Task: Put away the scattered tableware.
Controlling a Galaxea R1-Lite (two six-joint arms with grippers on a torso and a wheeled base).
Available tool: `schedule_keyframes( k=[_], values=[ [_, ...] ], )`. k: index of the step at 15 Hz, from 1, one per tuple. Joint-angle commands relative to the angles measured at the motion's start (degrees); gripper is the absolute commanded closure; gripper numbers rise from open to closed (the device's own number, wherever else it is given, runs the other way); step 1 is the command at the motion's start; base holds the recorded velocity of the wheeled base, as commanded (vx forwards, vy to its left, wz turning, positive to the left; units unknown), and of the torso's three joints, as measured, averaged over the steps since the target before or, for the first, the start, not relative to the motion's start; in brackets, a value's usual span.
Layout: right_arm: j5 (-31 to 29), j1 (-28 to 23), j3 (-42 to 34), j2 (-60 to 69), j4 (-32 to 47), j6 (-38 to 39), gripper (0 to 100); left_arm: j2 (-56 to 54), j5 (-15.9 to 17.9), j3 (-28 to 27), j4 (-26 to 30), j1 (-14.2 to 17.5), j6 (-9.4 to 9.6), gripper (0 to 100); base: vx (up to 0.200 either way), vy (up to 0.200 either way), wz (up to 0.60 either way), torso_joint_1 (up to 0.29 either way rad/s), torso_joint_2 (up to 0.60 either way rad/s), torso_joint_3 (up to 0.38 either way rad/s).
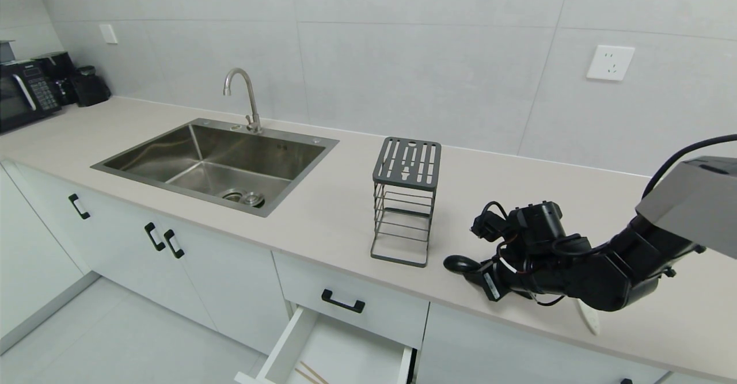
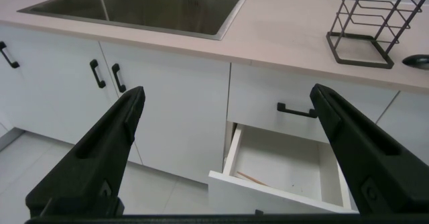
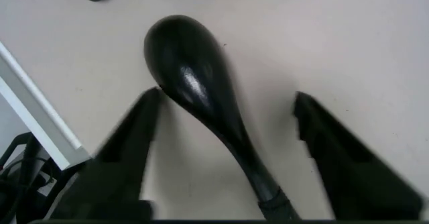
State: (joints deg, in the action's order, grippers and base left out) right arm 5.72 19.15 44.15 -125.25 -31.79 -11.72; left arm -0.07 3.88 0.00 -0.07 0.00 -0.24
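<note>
Black spoon (image 3: 194,96) lies flat on the counter (image 1: 322,211), at about 4 o'clock from the wire rack (image 1: 406,200). Right gripper (image 3: 226,110) is spread, one finger either side of the spoon's neck. The spoon looks light, stiff and glossy, likely slippery: pinch the narrow handle, not the rounded bowl. Left gripper (image 2: 228,93) hangs spread before the open drawer (image 2: 288,163)

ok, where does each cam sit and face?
Head: on the head, forward and down at counter, sink, rack; right arm shows.
Left wrist: on left arm, facing cabinets and open drawer; left hand, open, frames it.
Right wrist: on right arm, straight down at spoon inside open right hand.
Shared: head and right wrist both show the spoon.
</note>
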Motion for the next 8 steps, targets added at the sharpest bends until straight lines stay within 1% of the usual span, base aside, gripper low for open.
schedule_keyframes(
  k=[1,8],
  values=[
    [-0.6,-0.2,-0.1,-0.3,0.3,0.0,100,0.1,0.0,0.0,0.0,0.0,-0.02,0,0.000,0.000,0.00,0.000,0.00,0.000],
    [-0.6,-0.1,-1.4,3.5,0.3,-0.3,100,0.1,0.0,0.0,0.0,0.0,-0.02,0,0.000,0.000,0.00,0.000,0.00,0.000]
  ],
)
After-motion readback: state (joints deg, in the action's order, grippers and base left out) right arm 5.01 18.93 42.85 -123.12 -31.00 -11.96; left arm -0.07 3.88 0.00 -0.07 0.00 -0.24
